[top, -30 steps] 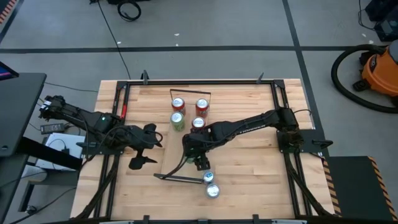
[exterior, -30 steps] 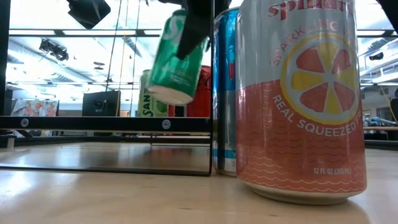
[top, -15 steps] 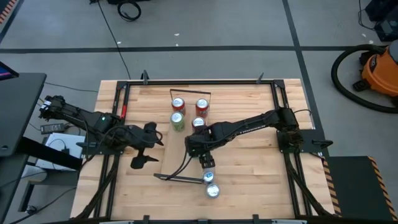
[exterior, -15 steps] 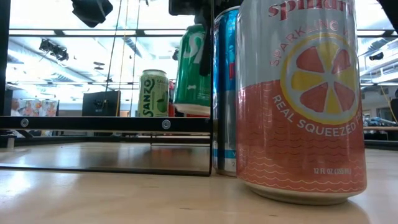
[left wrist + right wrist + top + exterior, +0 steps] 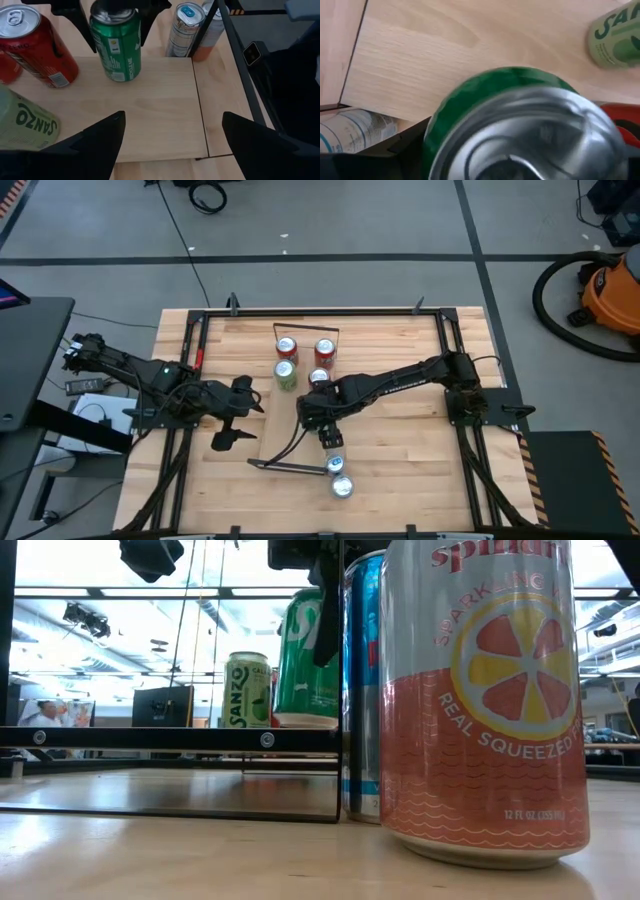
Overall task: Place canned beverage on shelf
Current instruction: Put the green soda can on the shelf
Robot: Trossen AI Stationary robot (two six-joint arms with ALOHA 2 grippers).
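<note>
The left gripper point(image 5: 226, 420) hung over the left part of the desk point(image 5: 400, 460), beside the shelf point(image 5: 285, 435), its fingers point(image 5: 95, 137) spread wide and released, holding nothing. To its right, the green can point(image 5: 116, 42) stood upright on the light plank of the shelf, near the end closest to the low camera, directly under the right gripper point(image 5: 318, 420); in the left wrist view the dark fingers point(image 5: 75, 20) of that gripper flanked the can's upper part on both sides, and in the right wrist view the can's silver top point(image 5: 530, 135) filled the space between them. A second earlier the can had hung tilted in the air, clear of the plank; half a second earlier it was upright but its base was above the shelf; now its base point(image 5: 305, 720) sat level with the shelf's front rail. The right fingers seemed parted slightly from the can's sides, yet whether they still touched it could not be told. Farther right, past the shelf's wire end frame, a blue-and-silver can point(image 5: 362, 690) and an orange citrus can point(image 5: 485, 700) stood on the desk, while a red can point(image 5: 37, 47) and a pale green can point(image 5: 22, 122) stood on the shelf behind.
</note>
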